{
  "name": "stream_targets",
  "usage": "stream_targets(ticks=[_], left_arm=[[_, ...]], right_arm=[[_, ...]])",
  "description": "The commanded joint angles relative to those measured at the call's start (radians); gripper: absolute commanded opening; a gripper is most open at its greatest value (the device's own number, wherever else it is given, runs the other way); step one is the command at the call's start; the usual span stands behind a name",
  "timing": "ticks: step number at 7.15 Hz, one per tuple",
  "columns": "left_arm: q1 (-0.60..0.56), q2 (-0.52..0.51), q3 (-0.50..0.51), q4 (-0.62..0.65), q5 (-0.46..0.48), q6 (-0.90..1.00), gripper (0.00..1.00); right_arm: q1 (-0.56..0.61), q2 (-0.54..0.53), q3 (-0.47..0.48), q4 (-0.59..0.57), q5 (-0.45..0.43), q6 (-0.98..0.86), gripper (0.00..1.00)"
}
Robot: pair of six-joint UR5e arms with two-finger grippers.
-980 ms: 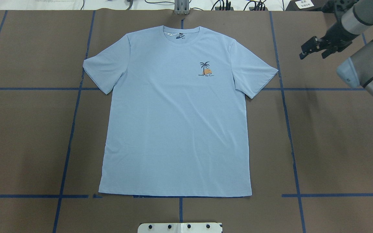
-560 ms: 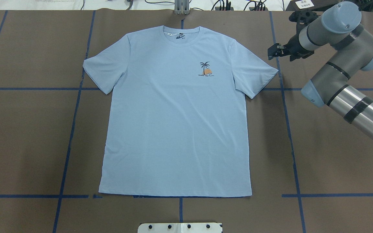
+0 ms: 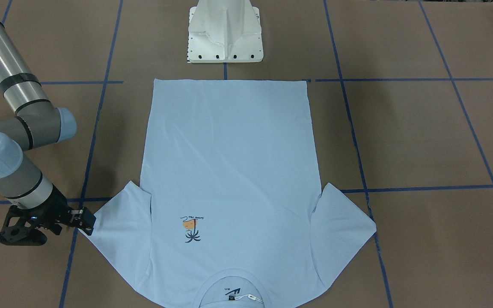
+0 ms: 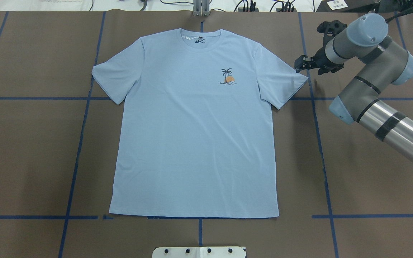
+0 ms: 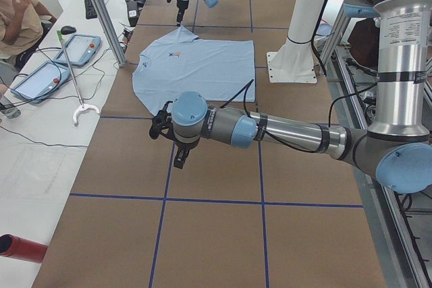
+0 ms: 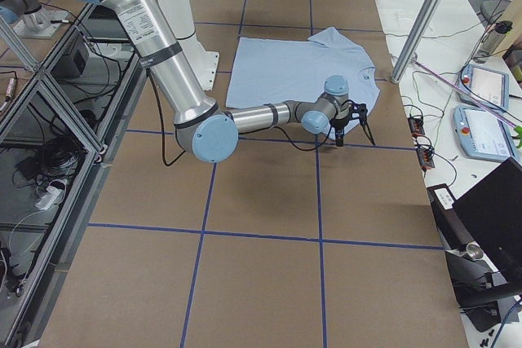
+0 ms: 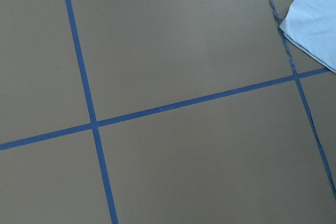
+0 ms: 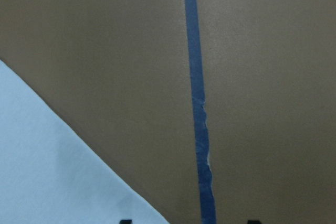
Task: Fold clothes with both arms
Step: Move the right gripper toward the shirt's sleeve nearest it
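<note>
Front-facing view: the shirt (image 3: 229, 162) is lying flat and print-up on the table (image 3: 422, 137), collar toward this camera. The right gripper (image 3: 85, 220) is hanging just beside the tip of one sleeve (image 3: 114, 222). Dropping straight down from here, it is risking a pinch of bare table rather than cloth.

Overhead: that gripper (image 4: 300, 66) is sitting at the sleeve's (image 4: 281, 79) outer corner, at or just off the hem. A grab this close to the edge is likely taking only a sliver, which could slip out mid-fold and drag the sleeve askew.

Left side view: the left gripper (image 5: 179, 160) is hovering over bare table near the other sleeve. I cannot tell whether its claw is wide or narrow. It is looking farther from cloth than its partner, so the two may grip out of step and pull the shirt crooked.

Right side view: the right gripper (image 6: 352, 132) is pointing down by the sleeve tip; its height is unclear.

Left wrist view: only a sleeve corner is showing, at the upper right; no fingers are in view.

Right wrist view: two dark fingertips (image 8: 124, 221) are peeking in at the bottom, well apart, so this claw is wide and empty. The sleeve edge and a tape (image 8: 197, 103) line are lying between them. One finger may pin the cloth instead of sliding under.
</note>
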Motion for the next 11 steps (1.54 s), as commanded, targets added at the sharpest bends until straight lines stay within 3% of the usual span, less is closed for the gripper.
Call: stream_targets(ticks=[1, 3, 6, 8, 9, 10, 11], left_arm=[[0.001, 0.003, -0.005, -0.002, 0.000, 0.003, 0.99], [0.000, 0.006, -0.008, -0.002, 0.000, 0.003, 0.99], [0.001, 0.007, 0.000, -0.002, 0.000, 0.003, 0.99], [0.001, 0.006, -0.002, -0.002, -0.002, 0.002, 0.99], [0.001, 0.007, -0.003, -0.002, -0.002, 0.002, 0.99], [0.001, 0.006, -0.005, -0.002, -0.002, 0.002, 0.99], [0.001, 0.006, 0.000, -0.002, -0.002, 0.002, 0.99]], right_arm=[[-0.013, 0.006, -0.013, -0.001, 0.004, 0.022, 0.61], [-0.015, 0.000, -0.004, 0.002, 0.010, 0.025, 0.02], [-0.036, 0.008, 0.055, 0.000, 0.018, 0.036, 0.00], [-0.128, 0.135, 0.043, -0.008, -0.034, 0.253, 0.00], [-0.169, 0.264, -0.065, -0.011, -0.104, 0.343, 0.00], [-0.186, 0.328, -0.152, -0.006, -0.134, 0.353, 0.00], [-0.186, 0.348, -0.164, -0.008, -0.137, 0.353, 0.00]])
